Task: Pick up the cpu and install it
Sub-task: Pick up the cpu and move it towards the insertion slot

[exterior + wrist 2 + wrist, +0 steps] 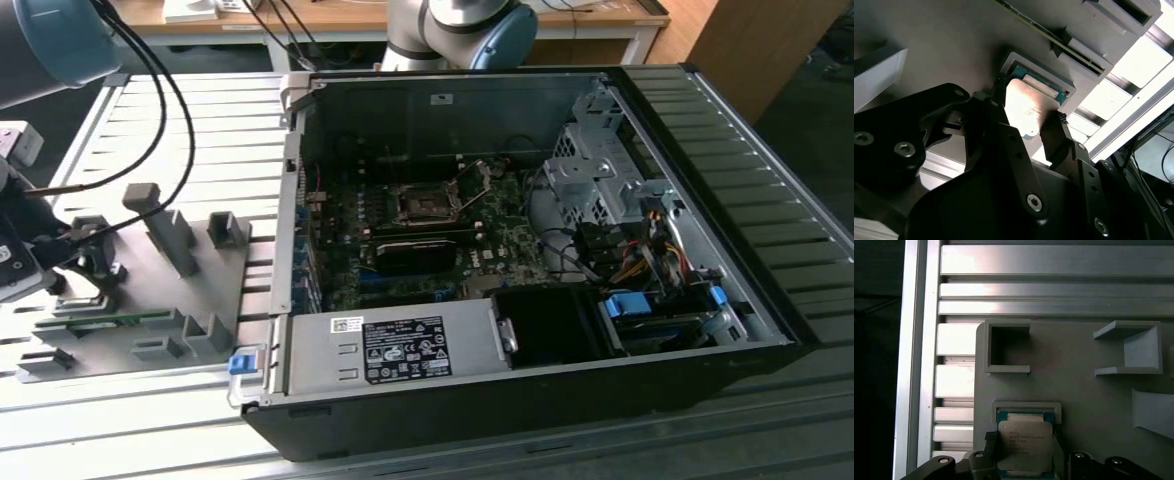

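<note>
The cpu, a small square chip with a silvery metal top, lies in a shallow grey holder on the grey fixture plate. My gripper is down over it, with one black finger against one side of the chip and the other finger against the opposite side. It looks shut on the cpu, which still sits in the holder. In the exterior view my gripper is at the far left, over the plate's left end. The dark square socket lies on the motherboard inside the open case.
The open computer case lies on its side on the slatted metal table, with a grey power-supply box at its near edge. Grey upright posts and brackets stand on the plate. A long green circuit strip lies near the plate's front.
</note>
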